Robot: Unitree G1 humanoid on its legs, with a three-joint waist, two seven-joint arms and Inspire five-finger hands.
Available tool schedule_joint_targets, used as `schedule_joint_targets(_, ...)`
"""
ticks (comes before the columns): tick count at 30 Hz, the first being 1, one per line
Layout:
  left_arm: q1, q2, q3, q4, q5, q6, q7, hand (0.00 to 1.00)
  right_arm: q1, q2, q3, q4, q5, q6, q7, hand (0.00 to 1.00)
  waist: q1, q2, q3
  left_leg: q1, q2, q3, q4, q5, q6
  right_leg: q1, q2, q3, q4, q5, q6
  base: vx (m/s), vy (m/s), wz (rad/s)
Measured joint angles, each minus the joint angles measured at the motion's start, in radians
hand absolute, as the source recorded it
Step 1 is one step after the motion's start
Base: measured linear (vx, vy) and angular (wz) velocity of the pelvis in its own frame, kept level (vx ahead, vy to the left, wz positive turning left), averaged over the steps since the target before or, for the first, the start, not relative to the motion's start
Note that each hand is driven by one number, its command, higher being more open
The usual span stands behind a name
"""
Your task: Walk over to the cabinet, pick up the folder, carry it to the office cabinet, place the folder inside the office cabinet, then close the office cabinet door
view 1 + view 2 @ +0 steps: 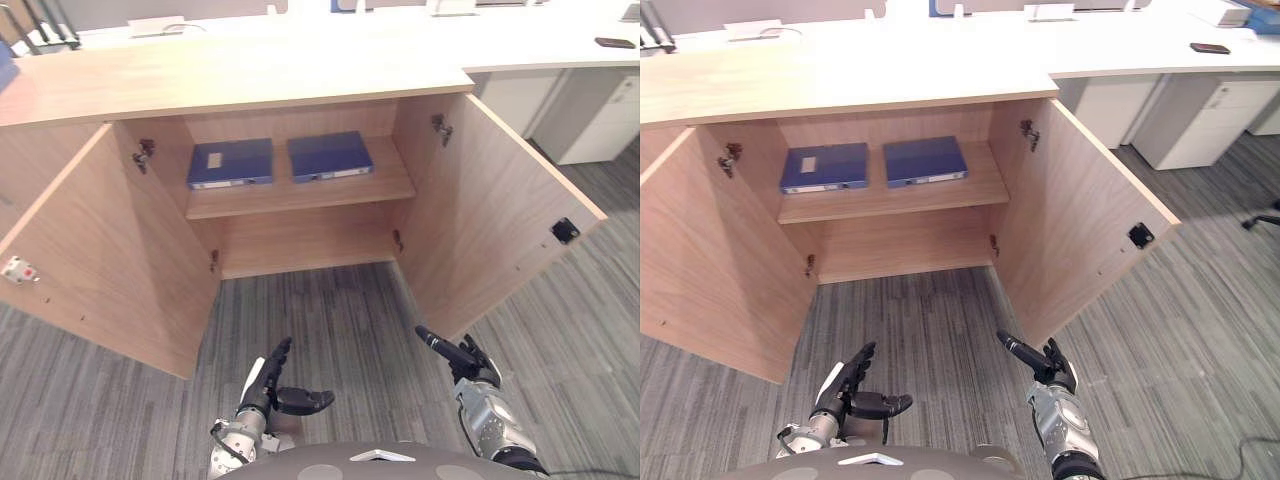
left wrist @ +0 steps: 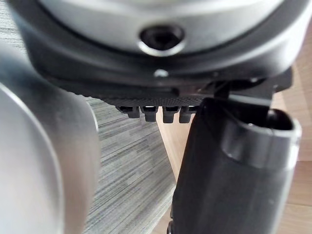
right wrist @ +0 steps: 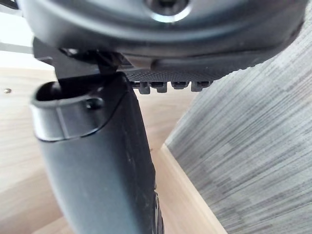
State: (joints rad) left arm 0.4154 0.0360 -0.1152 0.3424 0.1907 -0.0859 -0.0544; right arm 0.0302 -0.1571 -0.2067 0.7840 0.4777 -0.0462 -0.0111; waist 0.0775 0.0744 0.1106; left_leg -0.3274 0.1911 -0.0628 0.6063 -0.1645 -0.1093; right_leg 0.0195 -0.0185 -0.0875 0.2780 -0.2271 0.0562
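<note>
the office cabinet (image 1: 300,92) stands with its left door (image 1: 110,250) and right door (image 1: 495,215) swung wide. two blue folders lie flat side by side on its shelf (image 1: 300,196) — the left folder (image 1: 230,163) and the right folder (image 1: 330,156). the left robot hand (image 1: 266,386) and right robot hand (image 1: 468,368) hang low over the carpet (image 1: 340,330), fingers released, holding nothing.

Grey carpet (image 1: 330,320) with fine stripes covers the floor and runs right up to the light wooden office cabinet (image 1: 250,85). Beyond it stretches a long white tabletop (image 1: 540,48), evenly lit, with a small dark flat object (image 1: 614,43) lying near its right end. Under that end stand white drawer units (image 1: 598,118) on the carpet.
</note>
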Motion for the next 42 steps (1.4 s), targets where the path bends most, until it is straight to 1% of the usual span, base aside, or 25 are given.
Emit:
schedule_joint_targets(1, 0.009, -0.006, 0.004, 0.001, -0.001, 0.001, 0.000, 1.00, 0.005, 0.001, -0.002, -0.013, 0.000, 0.000, 0.000, 1.00, -0.001, 0.019, -0.006, 0.002, 0.009, 0.022, 0.000, -0.007, 0.005, -0.004, 0.015, 0.001, 0.022, -0.004, 0.004, -0.04, 0.011, -0.15)
schedule_joint_targets(2, 0.006, 0.001, 0.017, 0.001, -0.001, 0.002, 0.001, 1.00, 0.008, 0.020, -0.003, -0.014, 0.001, 0.006, 0.002, 1.00, -0.019, -0.001, -0.013, 0.035, -0.005, 0.029, -0.107, 0.015, 0.000, -0.021, 0.010, 0.005, -0.002, 0.011, -0.003, -0.06, -0.022, 0.26)
schedule_joint_targets(3, -0.012, 0.025, 0.029, -0.005, -0.001, 0.004, 0.003, 1.00, 0.035, 0.049, -0.012, -0.037, 0.001, 0.012, 0.008, 1.00, -0.044, -0.068, -0.018, 0.049, -0.040, 0.058, -0.100, 0.046, 0.017, -0.015, -0.037, -0.007, -0.055, 0.061, -0.008, -0.08, -0.009, 0.32)
schedule_joint_targets(4, -0.015, 0.024, 0.038, -0.009, -0.001, 0.002, 0.000, 1.00, 0.046, 0.055, -0.021, -0.055, 0.001, 0.010, 0.014, 1.00, -0.039, -0.068, -0.013, 0.045, -0.029, 0.081, 0.017, -0.003, 0.033, -0.014, -0.041, -0.012, -0.056, 0.065, -0.007, -0.09, 0.002, 0.23)
schedule_joint_targets(5, -0.007, 0.013, 0.042, -0.004, -0.001, 0.004, 0.002, 1.00, 0.069, 0.056, -0.032, -0.092, 0.004, 0.009, 0.013, 1.00, -0.039, -0.044, -0.020, 0.071, 0.001, 0.100, 0.139, -0.077, 0.019, -0.011, -0.031, -0.018, -0.050, 0.073, -0.005, -0.10, 0.082, 0.05)
schedule_joint_targets(6, -0.001, 0.011, 0.021, 0.003, -0.001, 0.004, -0.003, 1.00, 0.093, 0.053, -0.061, -0.102, 0.013, 0.010, 0.015, 1.00, -0.052, -0.021, -0.027, 0.099, 0.017, 0.102, 0.154, -0.116, 0.007, -0.021, -0.029, -0.030, -0.031, 0.072, -0.005, -0.10, 0.111, 0.15)
schedule_joint_targets(7, -0.004, 0.011, 0.007, 0.003, 0.000, 0.004, -0.004, 1.00, 0.098, 0.052, -0.074, -0.101, 0.019, 0.011, 0.011, 1.00, -0.056, -0.010, -0.027, 0.102, 0.014, 0.104, 0.132, -0.124, -0.004, -0.029, -0.031, -0.032, -0.016, 0.072, -0.005, -0.16, 0.201, 0.28)
schedule_joint_targets(8, -0.013, 0.012, -0.006, 0.003, -0.001, 0.003, -0.007, 1.00, 0.115, 0.064, -0.097, -0.099, 0.019, 0.013, 0.009, 1.00, -0.062, -0.009, -0.040, 0.127, -0.021, 0.106, 0.047, -0.124, -0.009, -0.042, -0.046, -0.035, -0.014, 0.077, 0.005, -0.13, 0.159, 0.40)
schedule_joint_targets(10, -0.024, 0.024, -0.017, 0.013, -0.001, -0.002, -0.007, 1.00, 0.131, 0.078, -0.100, -0.094, 0.020, 0.012, 0.009, 1.00, -0.090, -0.041, -0.057, 0.182, -0.092, 0.069, -0.167, -0.123, -0.001, -0.080, -0.099, -0.046, -0.048, 0.086, 0.016, -0.19, 0.167, 0.45)
schedule_joint_targets(11, -0.057, 0.046, -0.021, 0.041, 0.001, -0.002, -0.002, 1.00, 0.131, 0.099, -0.102, -0.083, 0.021, 0.013, 0.008, 1.00, -0.095, -0.077, -0.057, 0.168, -0.132, 0.063, -0.183, -0.079, 0.015, -0.113, -0.144, -0.053, -0.051, 0.112, 0.033, -0.26, 0.182, 0.13)
schedule_joint_targets(12, -0.063, 0.047, -0.030, 0.053, 0.002, -0.002, -0.001, 1.00, 0.133, 0.108, -0.102, -0.083, 0.024, 0.012, 0.010, 1.00, -0.099, -0.058, -0.060, 0.151, -0.119, 0.031, -0.141, -0.126, 0.011, -0.136, -0.132, -0.052, -0.044, 0.123, 0.048, -0.19, 0.148, -0.01)
schedule_joint_targets(13, -0.066, 0.050, -0.035, 0.067, 0.004, -0.002, -0.002, 1.00, 0.132, 0.116, -0.102, -0.081, 0.035, 0.013, 0.008, 1.00, -0.104, -0.054, -0.059, 0.141, -0.121, 0.030, -0.139, -0.137, 0.025, -0.145, -0.132, -0.048, -0.032, 0.126, 0.051, -0.13, 0.129, -0.14)
schedule_joint_targets(16, -0.068, 0.087, -0.068, 0.126, 0.009, 0.003, -0.009, 1.00, 0.166, 0.176, -0.080, -0.087, 0.059, 0.013, 0.005, 1.00, -0.113, -0.091, -0.070, 0.146, -0.159, 0.054, -0.170, -0.106, 0.045, -0.169, -0.161, -0.017, -0.032, 0.152, 0.051, -0.15, 0.122, -0.13)
schedule_joint_targets(19, -0.071, 0.090, -0.075, 0.124, 0.009, 0.003, -0.013, 1.00, 0.191, 0.196, -0.042, -0.103, 0.059, 0.013, 0.006, 1.00, -0.110, -0.097, -0.062, 0.155, -0.177, 0.087, -0.176, -0.093, 0.061, -0.168, -0.174, 0.014, -0.051, 0.187, 0.058, -0.12, 0.088, -0.25)
schedule_joint_targets(23, -0.071, 0.081, -0.074, 0.124, 0.024, 0.003, -0.010, 1.00, 0.225, 0.196, 0.004, -0.174, 0.046, 0.018, 0.023, 1.00, -0.108, -0.106, -0.038, 0.246, -0.181, 0.168, -0.214, -0.087, 0.081, -0.126, -0.193, 0.037, -0.054, 0.210, 0.057, -0.12, 0.093, -0.51)
schedule_joint_targets(26, -0.073, 0.081, -0.070, 0.123, 0.053, 0.003, -0.004, 1.00, 0.235, 0.200, 0.031, -0.214, 0.037, 0.018, 0.033, 1.00, -0.109, -0.103, -0.033, 0.272, -0.160, 0.224, -0.226, -0.089, 0.088, -0.127, -0.228, -0.061, -0.055, 0.223, 0.022, -0.06, 0.046, -0.55)
schedule_joint_targets(27, -0.075, 0.080, -0.069, 0.123, 0.052, 0.002, -0.002, 1.00, 0.236, 0.201, 0.040, -0.221, 0.037, 0.018, 0.034, 1.00, -0.109, -0.111, -0.036, 0.271, -0.144, 0.239, -0.226, -0.089, 0.088, -0.133, -0.225, -0.086, -0.059, 0.219, -0.016, -0.03, -0.003, -0.37)
schedule_joint_targets(29, -0.074, 0.079, -0.069, 0.123, 0.052, 0.002, -0.002, 1.00, 0.247, 0.201, 0.047, -0.234, 0.037, 0.018, 0.033, 1.00, -0.109, -0.103, -0.041, 0.271, -0.113, 0.263, -0.240, -0.080, 0.089, -0.141, -0.220, -0.127, -0.077, 0.196, -0.058, 0.01, -0.065, -0.44)
schedule_joint_targets(31, -0.074, 0.072, -0.067, 0.132, 0.052, 0.002, -0.001, 1.00, 0.251, 0.201, 0.054, -0.240, 0.037, 0.018, 0.033, 1.00, -0.106, -0.088, -0.042, 0.272, -0.071, 0.298, -0.266, -0.058, 0.073, -0.149, -0.205, -0.161, -0.083, 0.183, -0.080, 0.04, -0.117, -0.47)
schedule_joint_targets(34, -0.091, 0.060, -0.053, 0.180, 0.047, 0.001, 0.017, 1.00, 0.249, 0.201, 0.061, -0.220, 0.036, 0.019, 0.034, 1.00, -0.094, -0.099, -0.066, 0.303, -0.019, 0.360, -0.297, -0.041, 0.018, -0.141, -0.232, -0.154, 0.000, 0.183, -0.077, 0.11, -0.233, -0.70)
schedule_joint_targets(35, -0.097, 0.070, -0.047, 0.196, 0.046, -0.003, 0.025, 1.00, 0.237, 0.201, 0.063, -0.195, 0.036, 0.017, 0.043, 1.00, -0.089, -0.119, -0.089, 0.301, -0.008, 0.390, -0.296, -0.048, -0.009, -0.124, -0.255, -0.150, -0.044, 0.190, -0.058, 0.14, -0.265, -0.94)
schedule_joint_targets(36, -0.120, 0.078, -0.041, 0.240, 0.045, -0.005, 0.032, 1.00, 0.202, 0.190, 0.061, -0.146, 0.036, 0.017, 0.044, 1.00, -0.083, -0.125, -0.101, 0.302, 0.014, 0.418, -0.297, -0.043, -0.029, -0.132, -0.232, -0.136, -0.093, 0.209, 0.048, 0.14, -0.277, -0.91)
schedule_joint_targets(37, -0.139, 0.077, -0.042, 0.266, 0.046, -0.004, 0.033, 1.00, 0.182, 0.179, 0.058, -0.120, 0.036, 0.017, 0.041, 1.00, -0.084, -0.116, -0.104, 0.304, 0.024, 0.425, -0.304, -0.038, -0.038, -0.142, -0.213, -0.128, -0.095, 0.208, 0.046, 0.14, -0.247, -0.79)
schedule_joint_targets(39, -0.172, 0.059, -0.045, 0.319, 0.046, -0.003, 0.031, 1.00, 0.134, 0.126, 0.058, -0.053, 0.036, 0.017, 0.039, 1.00, -0.099, -0.072, -0.075, 0.354, 0.058, 0.453, -0.352, -0.024, -0.063, -0.160, -0.165, -0.108, -0.045, 0.201, 0.035, 0.13, -0.185, -0.62)
schedule_joint_targets(42, -0.175, 0.044, -0.046, 0.348, 0.046, -0.003, 0.031, 1.00, 0.145, 0.096, 0.035, -0.033, 0.024, 0.017, 0.032, 1.00, -0.113, -0.056, -0.078, 0.402, 0.066, 0.465, -0.424, 0.001, -0.081, -0.153, -0.138, -0.107, -0.043, 0.182, 0.031, 0.12, -0.125, -0.27)
